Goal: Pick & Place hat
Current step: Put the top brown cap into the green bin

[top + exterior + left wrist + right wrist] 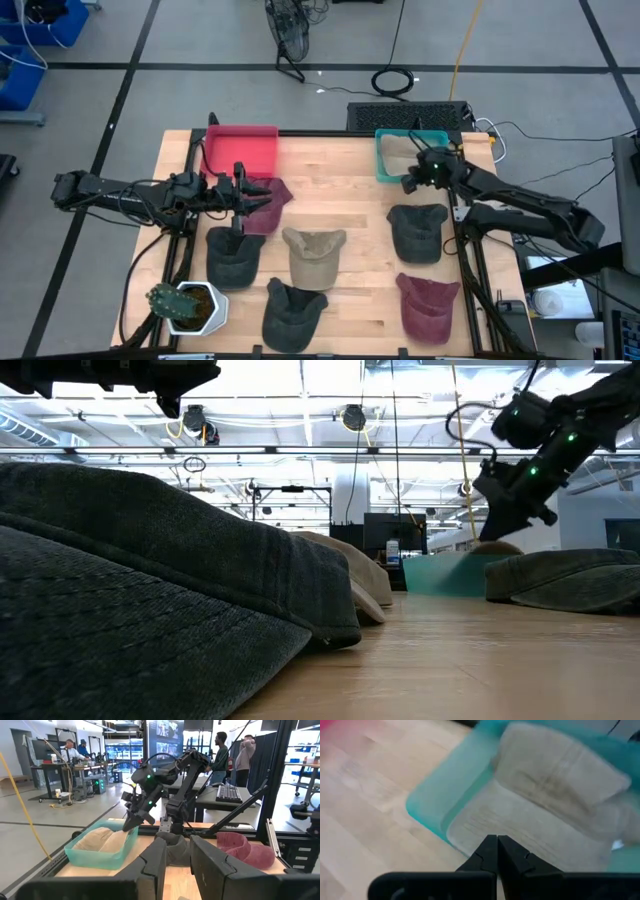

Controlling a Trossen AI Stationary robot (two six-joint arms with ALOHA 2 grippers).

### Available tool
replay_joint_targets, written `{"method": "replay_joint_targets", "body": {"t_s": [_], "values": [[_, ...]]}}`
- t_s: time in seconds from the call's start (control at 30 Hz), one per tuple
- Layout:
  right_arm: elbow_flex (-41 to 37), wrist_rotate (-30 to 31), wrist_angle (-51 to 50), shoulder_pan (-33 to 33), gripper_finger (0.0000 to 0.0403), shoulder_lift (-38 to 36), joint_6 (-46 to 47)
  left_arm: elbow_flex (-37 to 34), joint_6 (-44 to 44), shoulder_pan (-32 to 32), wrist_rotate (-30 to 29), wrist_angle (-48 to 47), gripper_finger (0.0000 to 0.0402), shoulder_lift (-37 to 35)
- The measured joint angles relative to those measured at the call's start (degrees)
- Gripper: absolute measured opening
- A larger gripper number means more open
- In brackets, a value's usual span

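Observation:
A tan hat [545, 800] lies inside the teal bin [384, 158] at the table's far right. My right gripper [496, 842] is shut with nothing between its fingers. It slants down over the hat's brim by the bin's near edge. In the low view it reaches down to the hat's top. My left gripper [177, 865] stands open and level above a maroon hat [270, 205], near the red bin [242, 150]. It holds nothing.
Several more hats lie on the wooden table: dark grey [232, 258], tan [313, 255], dark [293, 312], dark [417, 232] and maroon [428, 306]. A potted plant [190, 306] stands at the near left corner. People stand beyond the table [220, 750].

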Motion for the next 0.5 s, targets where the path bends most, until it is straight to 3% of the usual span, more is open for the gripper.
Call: {"method": "replay_joint_targets", "body": {"t_s": [0.5], "values": [[-2.32,-1.24,7.82,-2.91,0.0001,8.80,-2.95,0.00,-0.14,-0.02,0.00,-0.01,0.0090,0.00]]}}
